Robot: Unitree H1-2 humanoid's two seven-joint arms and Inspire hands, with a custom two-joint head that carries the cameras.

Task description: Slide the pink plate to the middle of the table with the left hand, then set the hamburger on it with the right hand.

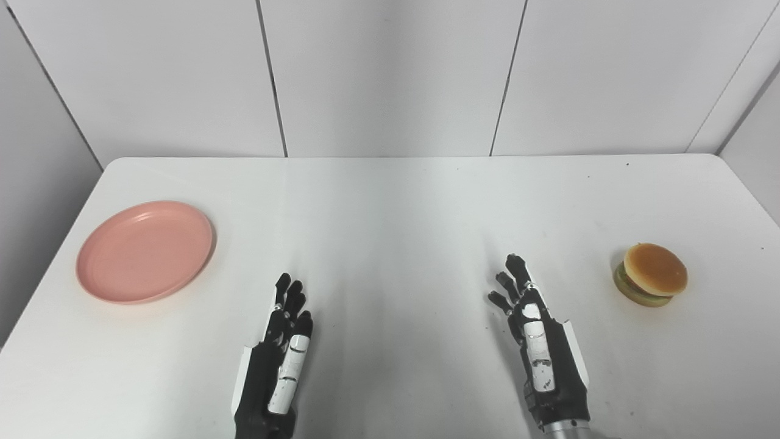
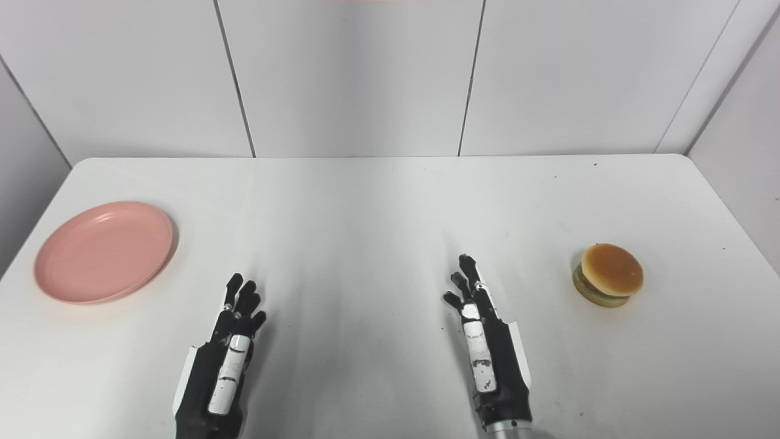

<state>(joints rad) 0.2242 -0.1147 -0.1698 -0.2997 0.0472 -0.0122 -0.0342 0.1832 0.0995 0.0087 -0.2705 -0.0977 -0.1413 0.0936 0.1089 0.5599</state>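
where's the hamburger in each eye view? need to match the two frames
Left eye view: the round, brown-bunned hamburger sits far right, mid-height, on the white table.
Right eye view: same hamburger, right but farther from the edge.
Shared landmark: the round pink plate at far left.

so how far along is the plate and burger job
Nothing looks done yet. The pink plate sits at the table's left side, not the middle, and is bare. The hamburger rests far right. In hand: nothing; the left hand and right hand are open, touching neither. Left: slide the plate, then place the hamburger.
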